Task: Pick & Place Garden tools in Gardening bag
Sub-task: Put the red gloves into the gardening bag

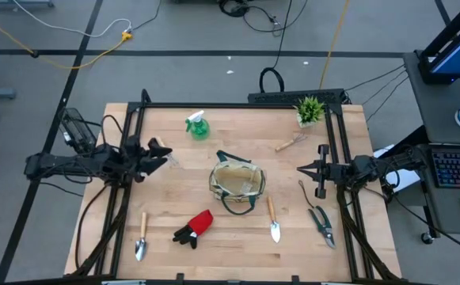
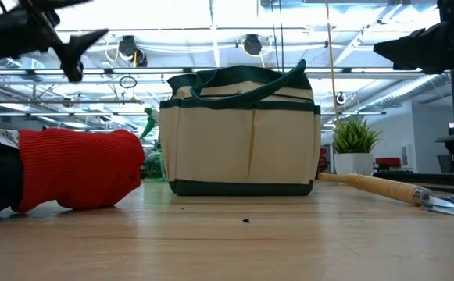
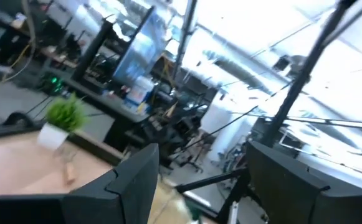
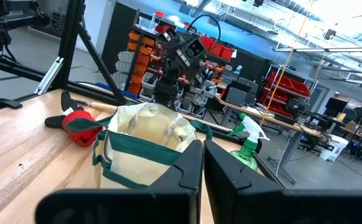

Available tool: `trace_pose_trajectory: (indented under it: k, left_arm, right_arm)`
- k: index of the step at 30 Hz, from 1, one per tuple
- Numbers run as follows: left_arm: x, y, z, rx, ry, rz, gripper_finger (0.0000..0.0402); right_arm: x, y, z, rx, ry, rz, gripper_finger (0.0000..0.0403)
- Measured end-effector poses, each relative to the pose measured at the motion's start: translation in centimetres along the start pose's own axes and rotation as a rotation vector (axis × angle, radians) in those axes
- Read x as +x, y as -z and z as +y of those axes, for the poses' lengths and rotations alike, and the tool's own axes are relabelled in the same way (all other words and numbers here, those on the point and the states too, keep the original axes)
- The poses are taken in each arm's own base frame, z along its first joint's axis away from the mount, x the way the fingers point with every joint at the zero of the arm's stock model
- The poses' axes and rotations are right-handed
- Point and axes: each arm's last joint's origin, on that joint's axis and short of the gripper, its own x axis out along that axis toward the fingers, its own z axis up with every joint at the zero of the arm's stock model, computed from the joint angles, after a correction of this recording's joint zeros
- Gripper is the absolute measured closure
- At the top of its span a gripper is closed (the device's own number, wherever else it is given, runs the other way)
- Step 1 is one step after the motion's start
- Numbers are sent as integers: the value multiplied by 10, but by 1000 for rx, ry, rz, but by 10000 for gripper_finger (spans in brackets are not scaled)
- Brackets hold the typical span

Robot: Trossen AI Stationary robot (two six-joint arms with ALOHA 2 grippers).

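**Both arms hovering, bag waiting in the middle**

I'm looking down from the high view and my left gripper (image 1: pixel 164 154) sits at left of centre, arm stretched level across the table's left edge, fingers pointing toward the gardening bag (image 1: pixel 237 183). Its 2 fingers (image 3: pixel 137 180) stand spread apart in the left wrist view, nothing between them, and they're tipped up toward the room rather than the boards.

My right gripper (image 1: pixel 302 169) reaches in from the right edge, also level, also aimed at the bag. In the right wrist view its fingers (image 4: pixel 190 165) are pressed together, holding nothing.

The bag stands upright at the centre of the table (image 1: pixel 348 134), mouth open, handles flopped over the rim. Around it: the green spray bottle (image 1: pixel 197 126) at upper left, the rake (image 1: pixel 290 142) at upper right near the potted plant (image 1: pixel 309 110), the pruning shears (image 1: pixel 321 223) at lower right, 1 trowel (image 1: pixel 273 220) just right of the bag's lower edge, the other trowel (image 1: pixel 141 237) at lower left, and the red-black glove (image 1: pixel 194 229) below the bag. All of them lie on the wood, outside the bag.

In the low view the glove (image 2: pixel 70 169) fills the left, the bag (image 2: pixel 242 133) the middle.
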Motion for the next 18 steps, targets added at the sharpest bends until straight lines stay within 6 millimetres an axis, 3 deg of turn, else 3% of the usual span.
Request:
trace_pose_trajectory:
  k: [3, 9, 14, 18]
  left_arm:
    - [5, -10, -11, 11, 14, 50, 153]
    - [22, -28, -35, 25, -79, 352, 153]
    - [53, -34, -57, 46, -137, 549, 153]
    - [77, -28, -74, -1, -221, 750, 153]
  right_arm:
    - [0, 0, 0, 0, 0, 0, 394]
    - [0, 0, 0, 0, 0, 0, 394]
    - [0, 0, 0, -1, 0, -1, 394]
    - [0, 0, 0, -1, 0, -1, 394]
